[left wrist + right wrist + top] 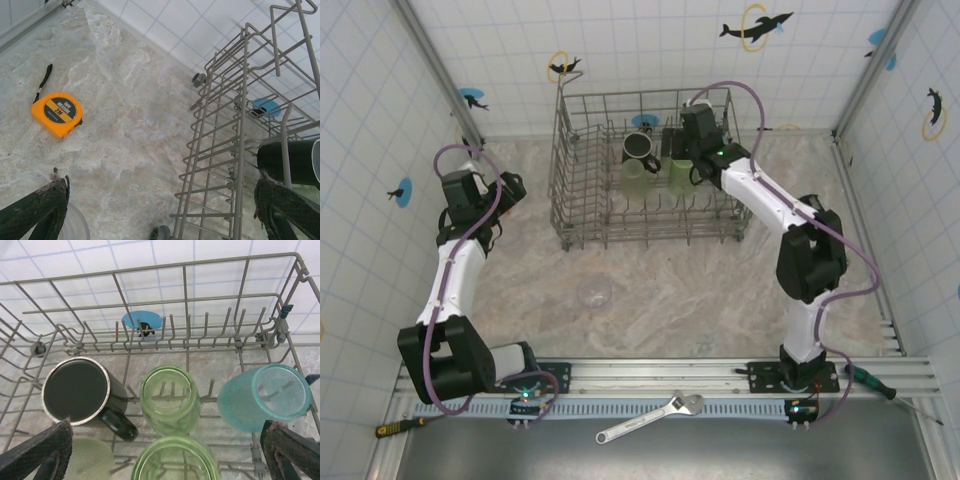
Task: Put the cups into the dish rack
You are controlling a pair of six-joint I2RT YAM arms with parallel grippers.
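Note:
The grey wire dish rack (582, 225) stands at the back of the table. Inside it are a black handled mug (77, 390), a teal tumbler (262, 397) standing upright, and light-green tumblers (170, 397) (175, 460), with a third green cup (90, 460) at the lower left. My right gripper (166, 432) hovers open above the green tumblers, its fingers (35, 452) wide apart and holding nothing. A clear cup (594, 292) sits on the table in front of the rack. My left gripper (162, 195) is open just left of the rack (240, 125), empty.
An orange tape measure (56, 112) lies on the table left of the rack. A clear cup's rim (75, 225) shows by my left finger. A wrench (650, 418) and screwdrivers (405, 425) (880, 385) lie on the near rail. Tiled walls close in the sides and back.

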